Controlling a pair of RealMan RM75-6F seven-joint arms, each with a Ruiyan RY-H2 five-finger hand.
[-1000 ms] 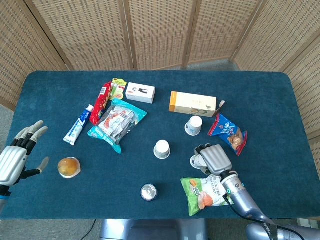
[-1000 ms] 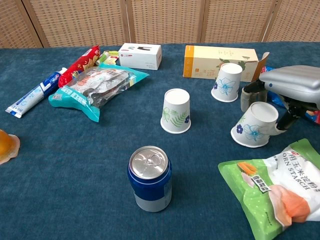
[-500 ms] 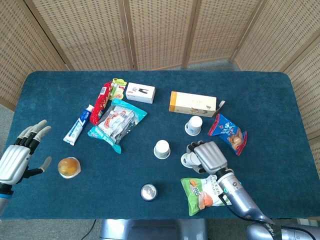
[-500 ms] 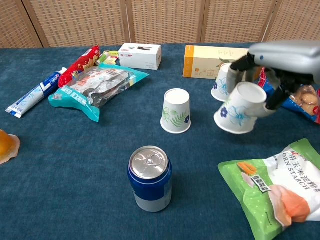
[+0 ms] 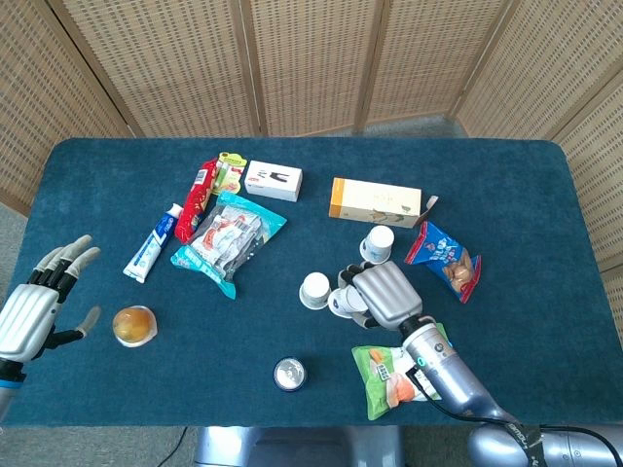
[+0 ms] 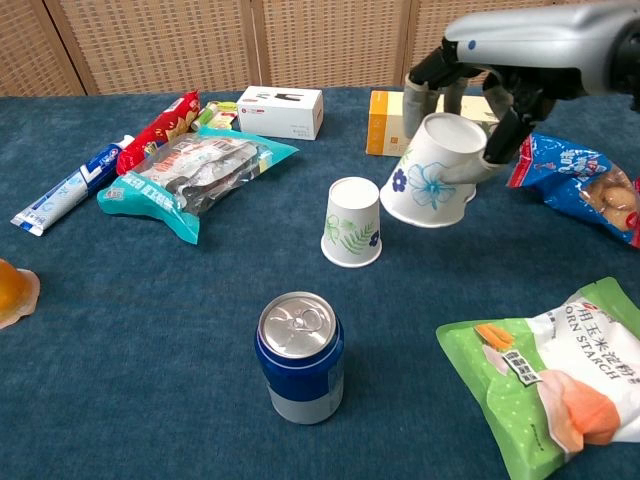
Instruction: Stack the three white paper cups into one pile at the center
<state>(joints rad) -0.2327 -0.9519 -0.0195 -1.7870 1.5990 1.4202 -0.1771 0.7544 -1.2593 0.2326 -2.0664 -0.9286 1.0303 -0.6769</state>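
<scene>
At centre frame in the chest view, the right hand [image 6: 500, 60] grips a blue-flowered paper cup [image 6: 428, 172], tilted mouth-down, in the air just right of the upside-down leaf-print cup [image 6: 352, 221]. The third cup [image 5: 377, 243] stands behind it. The left hand [image 5: 34, 306] hangs open, lower left. A tilted rim could catch and topple the leaf-print cup.

Both hands, left hand [image 5: 27, 316] and right hand [image 5: 382, 295], are silver-grey metal with dark-jointed fingers [image 5: 60, 261]; right forearm grey, green-ringed wrist
</scene>
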